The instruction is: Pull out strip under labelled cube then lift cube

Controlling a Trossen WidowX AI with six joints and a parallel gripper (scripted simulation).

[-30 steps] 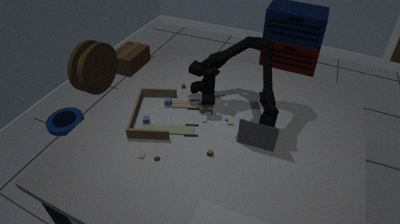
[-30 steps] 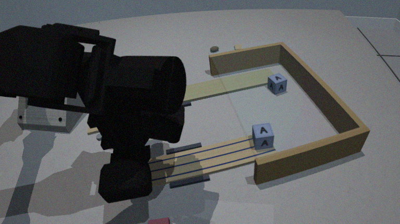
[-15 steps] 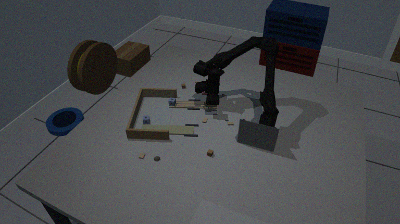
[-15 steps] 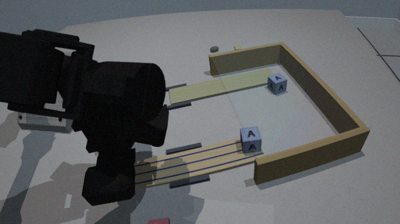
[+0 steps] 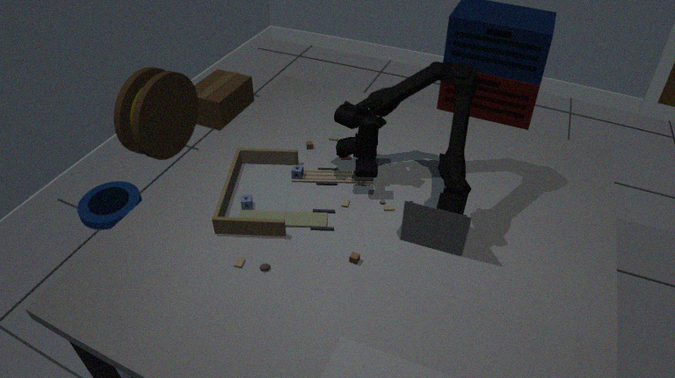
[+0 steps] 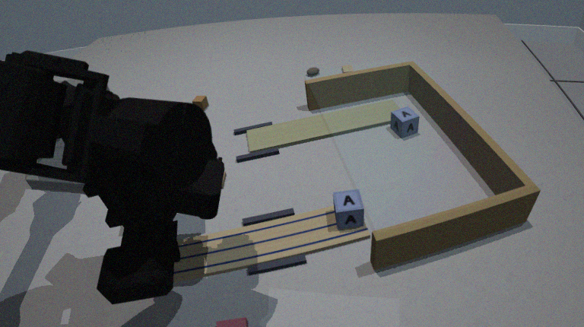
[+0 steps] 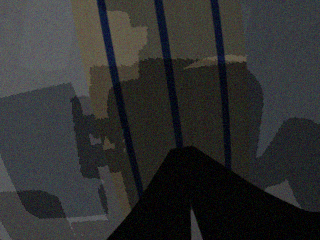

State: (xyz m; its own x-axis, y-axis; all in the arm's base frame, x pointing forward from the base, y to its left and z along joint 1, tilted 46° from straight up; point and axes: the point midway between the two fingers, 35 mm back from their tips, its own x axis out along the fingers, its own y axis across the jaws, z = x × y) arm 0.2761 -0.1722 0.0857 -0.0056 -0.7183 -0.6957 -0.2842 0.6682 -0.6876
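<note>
A blue cube marked A rests on the inner end of the wooden strip with dark blue stripes, at the open side of the three-sided wooden frame. My gripper is shut, its tips low over the strip's outer part; whether they touch it is hidden. The strip's outer end is partly hidden by the gripper. A second blue cube marked A stands inside the frame, beside the inner end of a plain yellowish strip.
Short dark rails flank both strips. A small orange block, a dark pebble and several small pieces lie around. A red block lies near the striped strip. A grey panel stands by the arm's base.
</note>
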